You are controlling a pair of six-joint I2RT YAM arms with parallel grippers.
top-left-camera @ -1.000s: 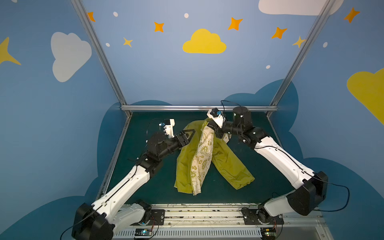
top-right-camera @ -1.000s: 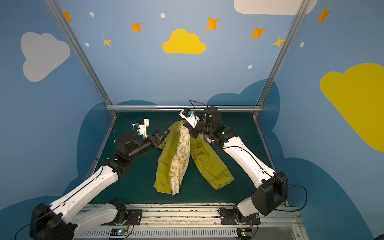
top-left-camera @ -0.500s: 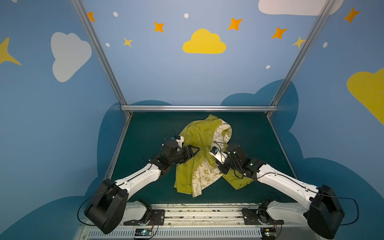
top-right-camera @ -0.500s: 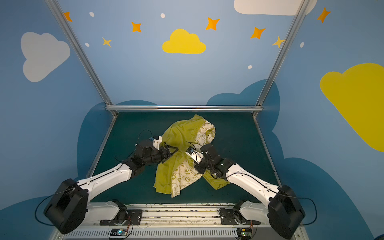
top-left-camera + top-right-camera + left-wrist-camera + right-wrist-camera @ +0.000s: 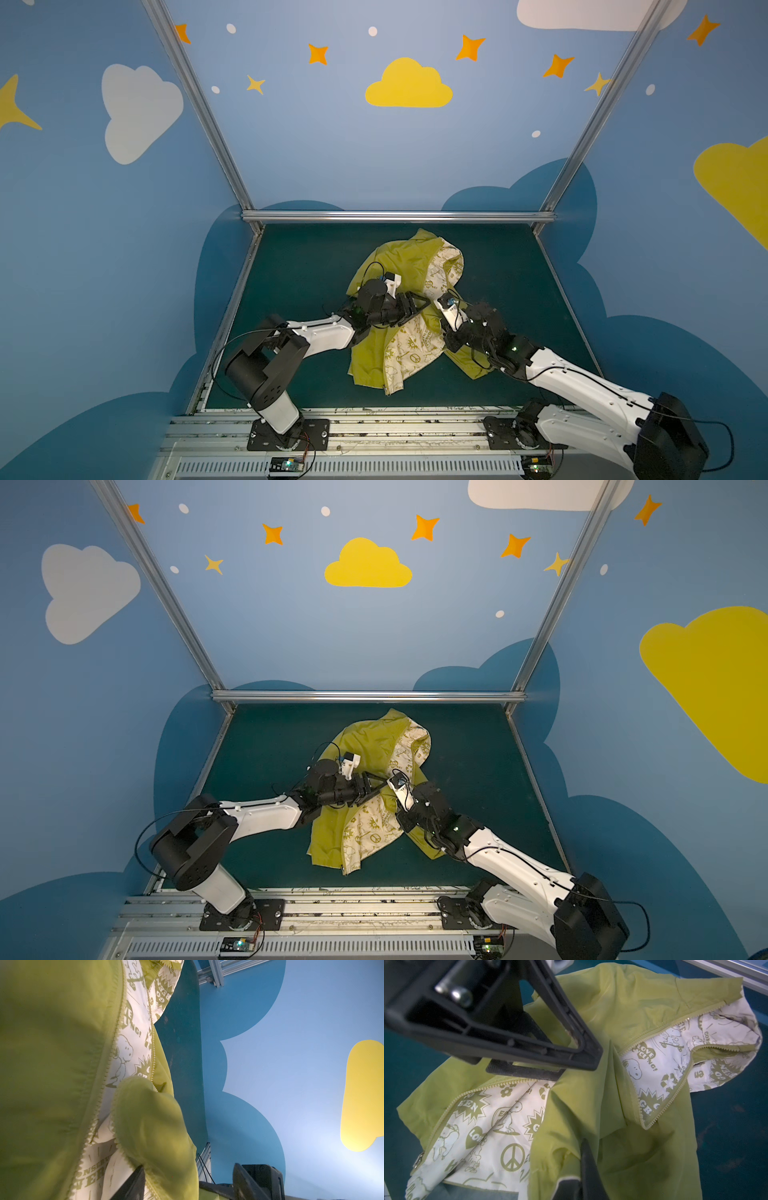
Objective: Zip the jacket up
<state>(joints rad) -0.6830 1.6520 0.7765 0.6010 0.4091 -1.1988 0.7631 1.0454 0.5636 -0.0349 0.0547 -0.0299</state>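
The mustard-yellow jacket (image 5: 399, 266) (image 5: 370, 746) lies crumpled and unzipped mid-table, its cream doodle lining (image 5: 512, 1126) showing. Both zipper edges lie apart, and a metal slider (image 5: 418, 1160) sits at the hem corner. My left gripper (image 5: 419, 305) (image 5: 376, 785) (image 5: 187, 1178) reaches over the jacket's middle. Its jaws stand open with a fold of yellow cloth (image 5: 149, 1126) between them, against one finger. In the right wrist view the left gripper (image 5: 560, 1059) straddles a zipper edge. My right gripper (image 5: 448, 338) (image 5: 584, 1147) is shut, pinching yellow cloth at the jacket's right side.
The dark green table mat (image 5: 299, 270) is walled by blue panels with an aluminium rail (image 5: 395, 216) at the back. The arm bases sit on the slotted rail (image 5: 374, 428) at the front edge. Bare mat (image 5: 478, 750) shows on both sides of the jacket.
Both arms have come from the back of the table toward the front. The jacket's top now lies spread at the back. The left gripper has moved right over the jacket, jaws narrowing.
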